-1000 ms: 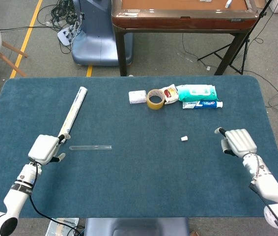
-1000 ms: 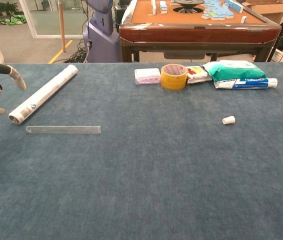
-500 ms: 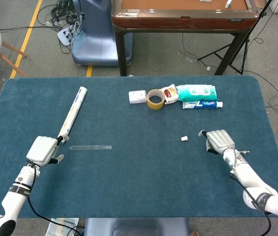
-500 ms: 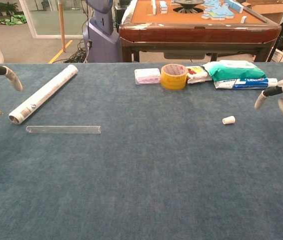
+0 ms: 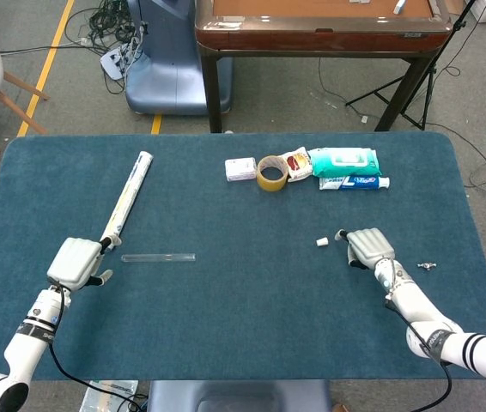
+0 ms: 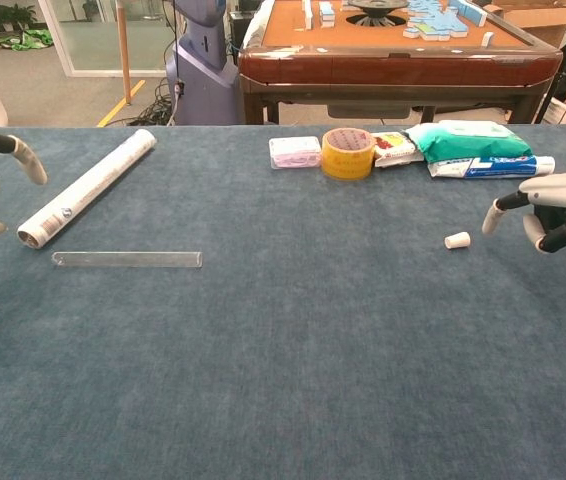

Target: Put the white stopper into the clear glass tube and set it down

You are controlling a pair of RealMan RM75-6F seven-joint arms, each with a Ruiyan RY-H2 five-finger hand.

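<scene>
A blue-carpeted worktop (image 5: 252,335) seen from above and from chest height, with a robot hand near each side edge.

The main risk, as a judgement: the white stopper (image 5: 321,242) is small and light and lies loose on the cloth, so a finger arriving low or off-centre could flick it away toward the left or roll it out of reach instead of pinching it. The clear glass tube (image 5: 159,257) is round and lies flat, so a careless touch by the other hand could set it rolling toward the paper roll (image 5: 129,196) beside it.

The right hand (image 5: 367,247) hovers just beside the stopper on its right-edge side, not touching it. Its fingers are loosely curled with the thumb reaching toward the stopper, and it holds nothing. The left hand (image 5: 75,262) sits near the left edge, just beside the tube's left end, fingers apart and empty; the chest view shows only its fingertips (image 6: 31,160).

The stopper lies right of the middle; the tube lies left of the middle, the two well apart. Along the far edge sit a tape roll (image 5: 271,172), a wipes pack (image 5: 344,160) and a toothpaste tube (image 5: 355,183).
</scene>
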